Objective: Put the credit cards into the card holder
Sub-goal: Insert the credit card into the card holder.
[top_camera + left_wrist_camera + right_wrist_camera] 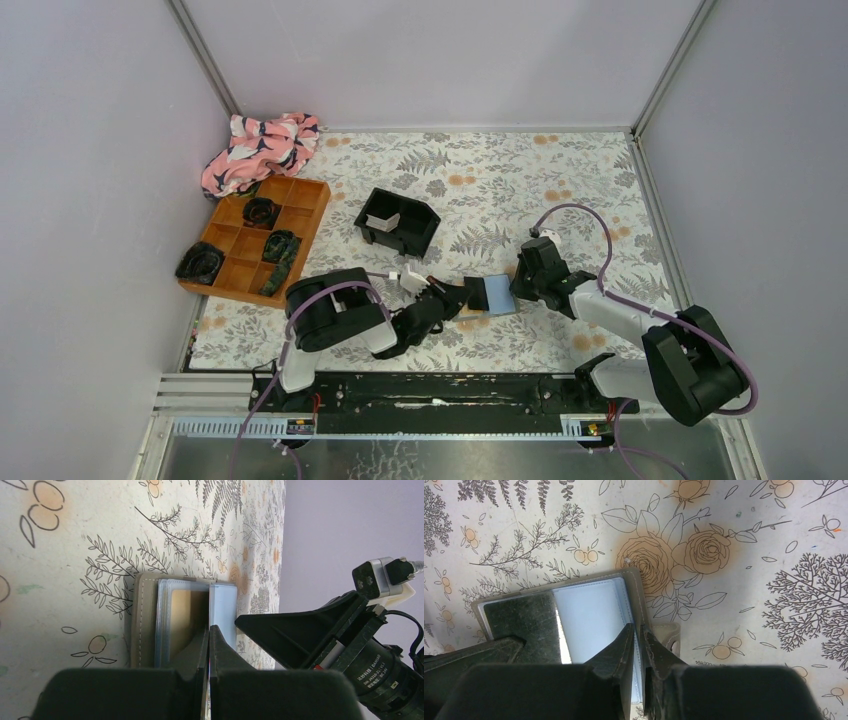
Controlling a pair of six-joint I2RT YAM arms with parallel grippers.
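The card holder (497, 295) lies open between my two grippers, its blue-grey page up. In the left wrist view its taupe cover (142, 622) holds clear sleeves with a gold credit card (182, 612) in one. My left gripper (209, 629) is shut on a thin card seen edge-on, standing between the gold-filled sleeve and the blue-grey page (223, 607). In the top view it (468, 298) is at the holder's left edge. My right gripper (640, 630) is shut on the holder's right cover edge (636, 587); in the top view it (516, 290) is at the holder's right side.
A black square tray (420, 225) stands behind the left gripper with a pale card (384, 222) in it. An orange compartment tray (305, 205) with dark items and a pink patterned cloth (258, 150) are at the far left. Walls close the table in.
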